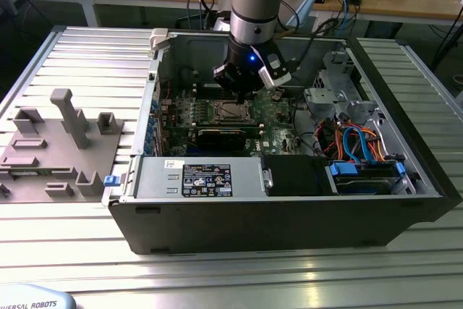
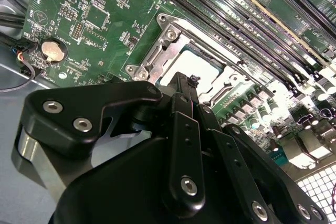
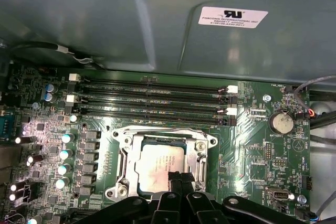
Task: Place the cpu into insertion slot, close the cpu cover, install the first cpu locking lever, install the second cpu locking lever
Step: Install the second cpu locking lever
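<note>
The cpu (image 3: 156, 162), a flat silver-grey square, lies in the insertion slot (image 1: 233, 111) on the green board. Over it sits the cpu cover (image 3: 124, 153), a silver frame whose window shows the chip's top; in the second wrist view the cpu (image 2: 197, 66) and the cpu cover (image 2: 157, 59) appear the same way. My gripper (image 3: 179, 178) is shut, its black fingertips (image 2: 193, 81) pressed together right at the socket's edge over one side of the chip. In the exterior view the gripper (image 1: 241, 96) hangs just above the socket inside the open computer case. Nothing is pinched between the fingers.
Long black memory slots (image 3: 152, 98) run beside the socket, with a coin battery (image 3: 281, 123) nearby. The case's grey wall (image 3: 131, 24) rises behind them. A power supply (image 1: 206, 179) and drive cables (image 1: 354, 142) fill the case's front. A grey fixture (image 1: 51, 150) stands at the exterior view's left.
</note>
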You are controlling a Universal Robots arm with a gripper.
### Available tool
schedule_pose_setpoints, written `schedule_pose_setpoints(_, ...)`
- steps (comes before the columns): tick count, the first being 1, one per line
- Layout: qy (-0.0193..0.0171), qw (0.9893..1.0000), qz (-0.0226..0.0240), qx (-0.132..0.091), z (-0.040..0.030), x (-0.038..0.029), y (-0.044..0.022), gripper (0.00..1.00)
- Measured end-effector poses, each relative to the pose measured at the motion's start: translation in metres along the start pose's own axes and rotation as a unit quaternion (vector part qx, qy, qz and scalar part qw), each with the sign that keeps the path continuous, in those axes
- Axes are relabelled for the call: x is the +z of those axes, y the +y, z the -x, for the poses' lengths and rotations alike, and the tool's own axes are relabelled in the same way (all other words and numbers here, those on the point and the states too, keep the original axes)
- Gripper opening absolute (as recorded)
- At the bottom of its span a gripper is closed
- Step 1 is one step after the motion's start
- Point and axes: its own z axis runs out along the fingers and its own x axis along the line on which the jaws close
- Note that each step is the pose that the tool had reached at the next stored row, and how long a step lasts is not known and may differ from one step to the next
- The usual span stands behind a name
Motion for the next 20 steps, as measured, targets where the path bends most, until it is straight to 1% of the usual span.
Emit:
schedule_pose_setpoints(8,-0.0005,1.0,0.0056,0.0,-0.0003,-0.0006,-0.0047,0.11)
schedule_pose_setpoints(9,-0.0005,1.0,0.0075,0.0,-0.0005,-0.0008,-0.0065,0.11)
schedule_pose_setpoints(11,-0.0017,0.9997,0.0231,0.0,-0.0011,-0.0018,-0.0149,0.11)
schedule_pose_setpoints(12,-0.0019,0.9997,0.0259,0.0,-0.0012,-0.0019,-0.0159,0.11)
schedule_pose_setpoints(15,-0.0018,0.9997,0.0259,0.0,-0.0012,-0.0018,-0.016,0.11)
schedule_pose_setpoints(16,-0.002,0.9996,0.0269,0.0,-0.0013,-0.0017,-0.0161,0.11)
schedule_pose_setpoints(18,-0.0022,0.9995,0.0306,0.0,-0.0013,-0.0018,-0.0161,0.11)
schedule_pose_setpoints(20,-0.0023,0.9995,0.0308,0.0,-0.0013,-0.0018,-0.0161,0.11)
